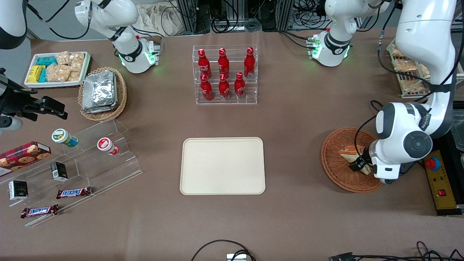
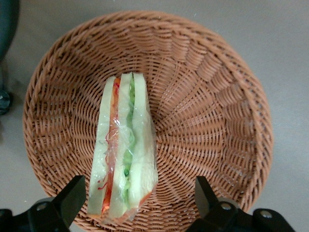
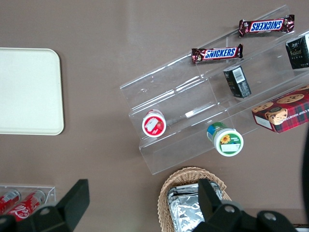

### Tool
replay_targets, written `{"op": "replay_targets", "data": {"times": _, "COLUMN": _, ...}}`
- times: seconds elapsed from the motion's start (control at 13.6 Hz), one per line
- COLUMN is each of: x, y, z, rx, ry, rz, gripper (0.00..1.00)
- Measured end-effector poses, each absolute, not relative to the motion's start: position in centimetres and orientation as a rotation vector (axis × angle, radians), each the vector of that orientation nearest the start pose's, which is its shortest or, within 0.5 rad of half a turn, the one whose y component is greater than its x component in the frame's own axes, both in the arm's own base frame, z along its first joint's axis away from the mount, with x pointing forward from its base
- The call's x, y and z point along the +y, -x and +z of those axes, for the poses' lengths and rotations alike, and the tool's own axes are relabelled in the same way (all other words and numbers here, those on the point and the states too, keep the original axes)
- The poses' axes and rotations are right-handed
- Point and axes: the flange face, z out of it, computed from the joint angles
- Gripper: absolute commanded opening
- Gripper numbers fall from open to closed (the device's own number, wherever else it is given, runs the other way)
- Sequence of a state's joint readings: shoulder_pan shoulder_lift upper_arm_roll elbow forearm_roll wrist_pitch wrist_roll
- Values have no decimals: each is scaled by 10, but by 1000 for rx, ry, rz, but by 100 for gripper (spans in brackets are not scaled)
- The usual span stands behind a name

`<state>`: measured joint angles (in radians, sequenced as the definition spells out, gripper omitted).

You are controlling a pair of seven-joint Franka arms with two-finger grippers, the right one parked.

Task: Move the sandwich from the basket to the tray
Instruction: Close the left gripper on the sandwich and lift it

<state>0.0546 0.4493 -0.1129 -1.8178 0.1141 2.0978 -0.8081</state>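
A plastic-wrapped triangular sandwich (image 2: 124,150) with pale bread and green and orange-red filling lies in the reddish-brown wicker basket (image 2: 212,101). In the front view the sandwich (image 1: 350,152) shows partly under the arm, inside the basket (image 1: 335,170) at the working arm's end of the table. My gripper (image 2: 137,198) hangs open just above the basket, its two black fingers (image 2: 72,195) straddling the sandwich's wide end without touching it. From the front the gripper (image 1: 360,163) sits over the sandwich. The cream-beige tray (image 1: 222,165) lies bare at the table's middle.
A clear rack of red bottles (image 1: 225,74) stands farther from the front camera than the tray. Toward the parked arm's end are a tan basket of foil packs (image 1: 102,93), a white tray of snacks (image 1: 57,69) and an acrylic stepped shelf (image 1: 72,170) with cups, boxes and bars.
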Motion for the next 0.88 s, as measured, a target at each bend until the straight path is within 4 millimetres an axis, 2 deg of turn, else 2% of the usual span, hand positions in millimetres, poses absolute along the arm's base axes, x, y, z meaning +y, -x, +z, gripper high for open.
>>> {"op": "replay_targets", "data": {"times": 0.44, "x": -22, "y": -613, "z": 253, "rx": -1070, "ry": 2815, "rz": 241, "gripper": 99}}
{"op": "replay_targets", "data": {"times": 0.52, "x": -21, "y": -613, "z": 251, "rx": -1072, "ry": 2813, "rz": 245, "gripper": 91}}
{"op": "replay_targets", "data": {"times": 0.59, "x": -21, "y": -613, "z": 250, "rx": -1075, "ry": 2811, "rz": 246, "gripper": 71}}
{"op": "replay_targets", "data": {"times": 0.66, "x": -21, "y": -613, "z": 249, "rx": -1092, "ry": 2804, "rz": 245, "gripper": 34}}
{"op": "replay_targets", "data": {"times": 0.74, "x": -22, "y": -613, "z": 248, "rx": -1122, "ry": 2790, "rz": 243, "gripper": 4}}
{"op": "replay_targets", "data": {"times": 0.88, "x": -28, "y": -614, "z": 247, "rx": -1164, "ry": 2773, "rz": 232, "gripper": 0}}
